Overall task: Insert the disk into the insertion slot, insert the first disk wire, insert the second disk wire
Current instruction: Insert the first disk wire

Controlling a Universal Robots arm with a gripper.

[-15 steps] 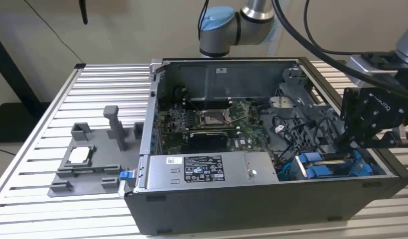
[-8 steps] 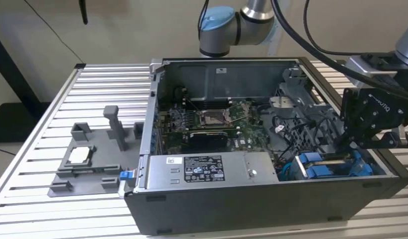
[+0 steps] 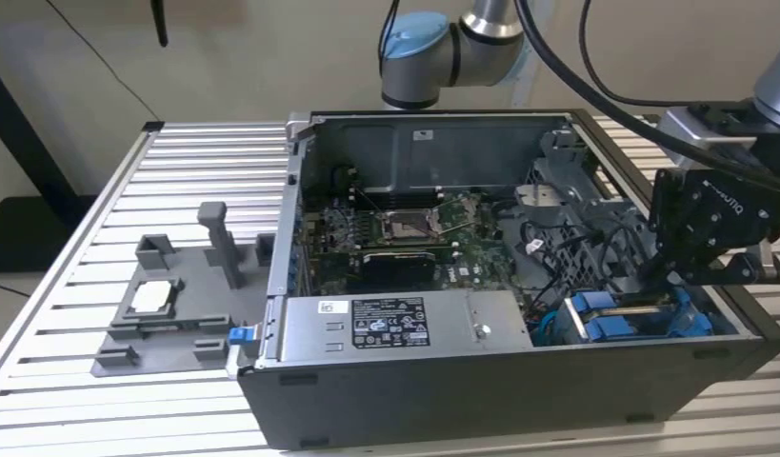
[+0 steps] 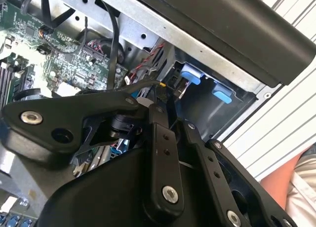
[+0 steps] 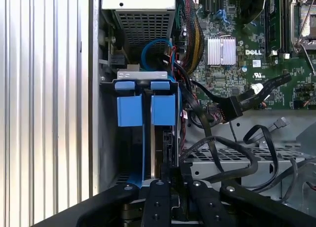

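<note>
One pincer (image 5: 170, 175) low inside the computer case (image 3: 491, 400).
Narrow, seemingly pinching a disk wire beside the disk (image 5: 165, 143) standing in its slot (image 3: 633, 326).

Slatted table (image 3: 199, 152), computer case (image 3: 491, 405), grey fixture (image 3: 173, 330)

The top of the insertion slot (image 5: 132, 153) is open. The case wall (image 5: 94, 113) stands close along one side. Black cables (image 5: 212, 123) crowd just beside the other side. The power-supply box (image 5: 143, 19) blocks one end, and the gripper (image 5: 175, 180) takes the opposite end.
</note>
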